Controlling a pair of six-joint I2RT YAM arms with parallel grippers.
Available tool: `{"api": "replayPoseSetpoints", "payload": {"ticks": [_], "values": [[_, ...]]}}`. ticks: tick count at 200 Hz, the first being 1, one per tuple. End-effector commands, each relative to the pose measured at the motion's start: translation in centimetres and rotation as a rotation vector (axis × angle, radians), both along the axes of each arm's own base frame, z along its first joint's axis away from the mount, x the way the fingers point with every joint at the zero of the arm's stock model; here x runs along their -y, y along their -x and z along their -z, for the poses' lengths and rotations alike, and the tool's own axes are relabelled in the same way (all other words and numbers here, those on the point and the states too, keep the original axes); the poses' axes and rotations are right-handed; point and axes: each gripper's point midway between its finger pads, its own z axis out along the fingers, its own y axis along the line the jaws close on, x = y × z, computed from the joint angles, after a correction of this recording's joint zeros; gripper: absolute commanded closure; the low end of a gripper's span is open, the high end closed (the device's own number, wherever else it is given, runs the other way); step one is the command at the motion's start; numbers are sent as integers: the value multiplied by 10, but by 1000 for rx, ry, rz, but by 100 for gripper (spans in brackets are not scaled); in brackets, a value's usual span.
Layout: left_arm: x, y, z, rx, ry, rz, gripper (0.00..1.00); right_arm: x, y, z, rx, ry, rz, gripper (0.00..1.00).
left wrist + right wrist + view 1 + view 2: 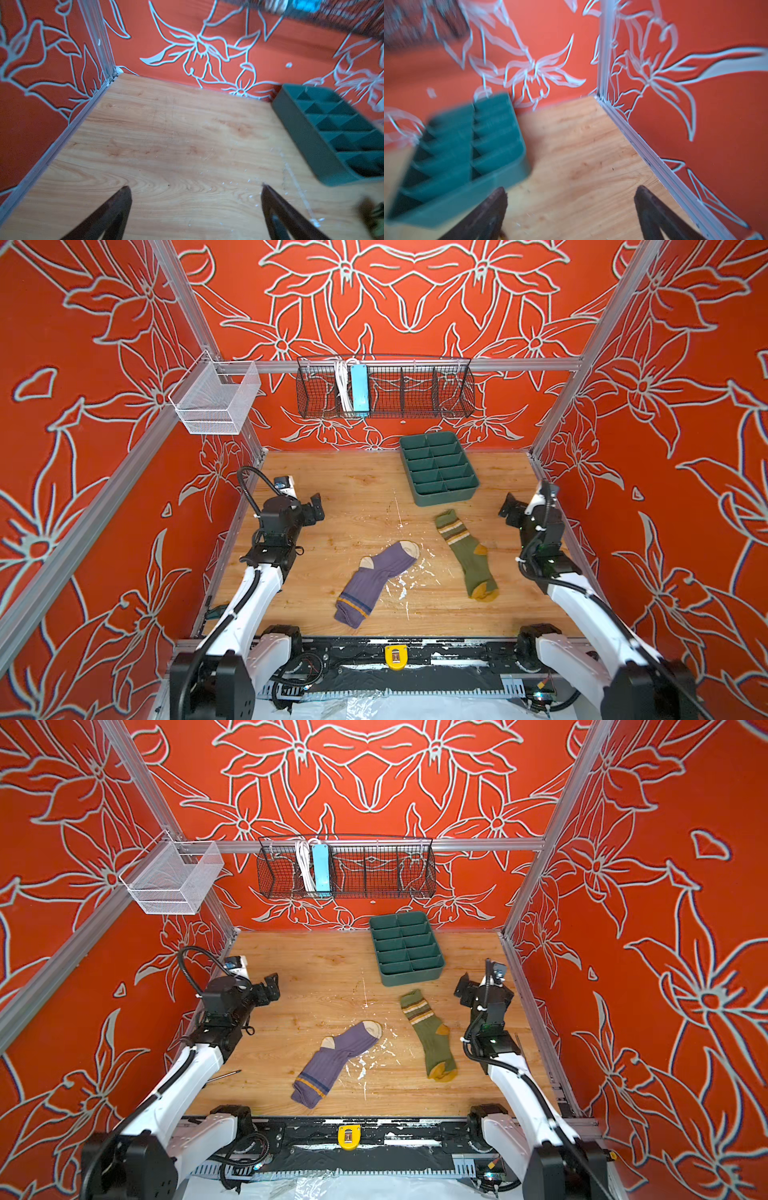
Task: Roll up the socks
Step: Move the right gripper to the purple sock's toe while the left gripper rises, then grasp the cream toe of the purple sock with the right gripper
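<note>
Two socks lie flat and apart on the wooden table in both top views. The purple sock [374,583] [334,1063] lies bent near the front middle, cream toe toward the back. To its right lies the olive green sock [467,551] [430,1031], striped cuff toward the back, mustard toe toward the front. My left gripper [313,508] [270,988] [195,197] hovers open at the table's left side, nothing between its fingers. My right gripper [509,506] [463,986] [571,199] hovers open at the right side, also empty. Neither touches a sock.
A dark green divided tray [440,497] [409,975] [301,128] [456,199] stands at the back right of the table. A black wire basket [386,389] and a white mesh basket [214,400] hang on the walls. White flecks mark the wood beside the purple sock.
</note>
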Motion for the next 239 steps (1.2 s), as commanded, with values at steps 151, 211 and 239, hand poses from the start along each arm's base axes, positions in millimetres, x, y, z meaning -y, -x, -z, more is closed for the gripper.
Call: {"api": "replayPoseSetpoints", "payload": {"ticks": [151, 211, 239], "values": [[117, 124, 100, -668, 365, 343, 1, -250, 83, 156, -903, -294, -529, 14], [122, 113, 92, -678, 335, 378, 2, -318, 49, 199, -968, -307, -575, 41], [120, 109, 84, -664, 291, 387, 2, -330, 36, 210, -963, -292, -584, 54]]}}
